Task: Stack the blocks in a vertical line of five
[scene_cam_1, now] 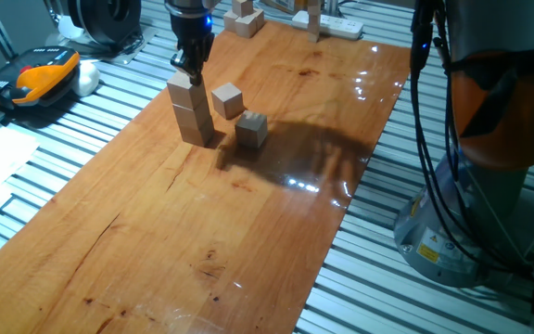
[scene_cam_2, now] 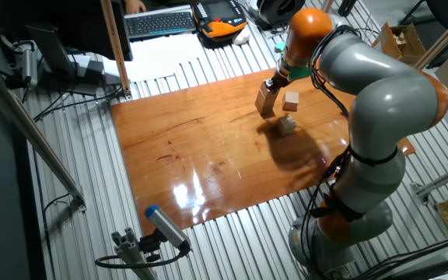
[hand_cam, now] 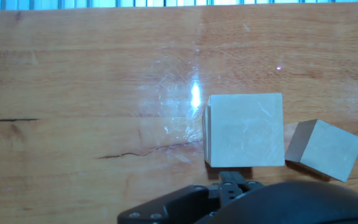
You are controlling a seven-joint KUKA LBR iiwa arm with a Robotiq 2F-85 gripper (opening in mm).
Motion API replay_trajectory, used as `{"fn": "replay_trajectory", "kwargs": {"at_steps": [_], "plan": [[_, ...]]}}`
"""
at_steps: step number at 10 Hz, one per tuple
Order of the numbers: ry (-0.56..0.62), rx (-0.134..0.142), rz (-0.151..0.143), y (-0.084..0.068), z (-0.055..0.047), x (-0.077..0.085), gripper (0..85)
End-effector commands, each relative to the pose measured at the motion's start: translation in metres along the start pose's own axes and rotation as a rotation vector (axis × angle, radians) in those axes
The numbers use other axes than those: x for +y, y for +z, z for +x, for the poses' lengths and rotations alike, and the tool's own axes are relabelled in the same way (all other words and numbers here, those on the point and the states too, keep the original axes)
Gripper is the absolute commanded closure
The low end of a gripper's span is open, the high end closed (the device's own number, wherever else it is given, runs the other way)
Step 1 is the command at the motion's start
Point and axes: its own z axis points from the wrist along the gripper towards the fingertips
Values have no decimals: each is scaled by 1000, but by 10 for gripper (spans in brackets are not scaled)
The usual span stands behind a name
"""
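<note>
End effector (scene_cam_1: pixel 189 67) just above a three-block stack (scene_cam_1: pixel 191 111), fingers fully shut.

surface: glossy wooden board (scene_cam_1: pixel 248 195) lying on a slatted metal table (scene_cam_1: pixel 82 121) | on board: stack of three blocks (scene_cam_1: pixel 191 111), two loose blocks just beside it, one (scene_cam_1: pixel 227 99) nearer the far end, one (scene_cam_1: pixel 251 128) nearer the camera, apart from each other | far end: white power strip (scene_cam_1: pixel 336 26), more blocks (scene_cam_1: pixel 244 19)
</note>
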Motion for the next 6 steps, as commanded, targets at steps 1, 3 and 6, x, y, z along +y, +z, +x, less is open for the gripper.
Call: {"fn": "replay_trajectory", "kwargs": {"at_steps": [1, 3, 6], "plan": [[-1, 3, 3, 0, 0, 0, 850], [-9, 48, 8, 0, 2, 0, 850], [-15, 94, 9, -1, 4, 0, 850]]}}
